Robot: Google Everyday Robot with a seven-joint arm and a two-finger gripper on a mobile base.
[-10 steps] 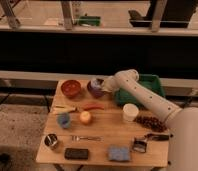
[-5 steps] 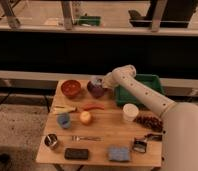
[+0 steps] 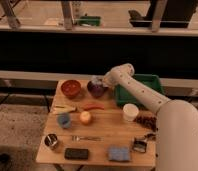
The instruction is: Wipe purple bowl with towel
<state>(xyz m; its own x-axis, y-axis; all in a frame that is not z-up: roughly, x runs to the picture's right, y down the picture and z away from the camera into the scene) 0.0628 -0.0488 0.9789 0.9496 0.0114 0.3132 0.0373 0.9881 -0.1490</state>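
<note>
The purple bowl [image 3: 98, 90] stands at the back of the wooden table [image 3: 107, 129], right of an orange-red bowl. My gripper [image 3: 97, 81] hangs over the bowl's far rim, at the end of the white arm [image 3: 137, 89] that reaches in from the right. It is shut on the towel [image 3: 95, 79], a small pale bluish cloth that sits at the bowl's top edge. The fingers themselves are mostly hidden behind cloth and wrist.
An orange-red bowl [image 3: 71, 88] is at the back left and a green tray [image 3: 142, 82] at the back right. A white cup [image 3: 130, 112], red chili [image 3: 93, 106], orange fruit [image 3: 85, 117], blue cup [image 3: 64, 120], fork [image 3: 87, 138], metal can [image 3: 52, 142] and blue-grey pad [image 3: 118, 153] lie nearer.
The wrist and elbow have shifted a little to the left and toward the back of the table, with the towel staying at the bowl. Nothing else on the table has moved.
</note>
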